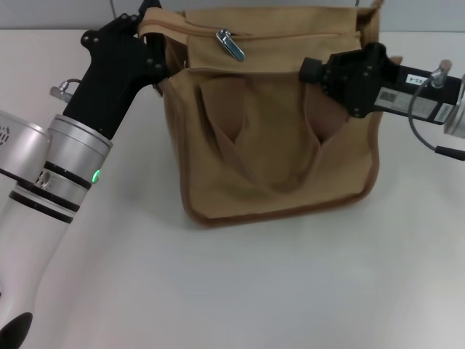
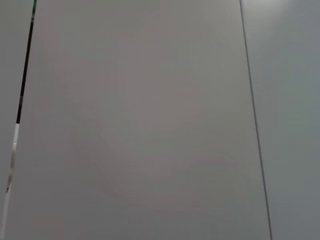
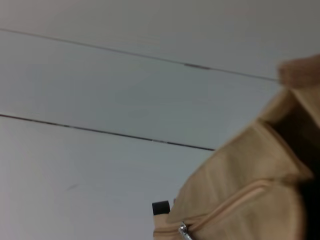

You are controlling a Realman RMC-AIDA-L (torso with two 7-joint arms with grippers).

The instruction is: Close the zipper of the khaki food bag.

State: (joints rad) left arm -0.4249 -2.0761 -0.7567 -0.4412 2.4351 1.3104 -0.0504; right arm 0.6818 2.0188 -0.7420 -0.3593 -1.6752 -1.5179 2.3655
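The khaki food bag [image 1: 276, 160] lies on the white table, its one flat handle hanging down the front. Its zipper [image 1: 290, 35] runs across the top panel, and the silver slider with pull tab [image 1: 229, 43] sits left of the middle. A dark gap shows in the line left of the slider. My left gripper [image 1: 154, 51] is at the bag's top left corner, with the corner fabric pinched in it. My right gripper [image 1: 309, 70] hovers against the bag's front near the right side of the handle [image 1: 327, 123]. The right wrist view shows the bag [image 3: 250, 165] and the slider [image 3: 184, 230].
White tabletop [image 1: 254, 291] spreads in front of the bag. A cable [image 1: 425, 123] loops from the right arm at the right edge. The left wrist view shows only plain grey panels [image 2: 140, 120].
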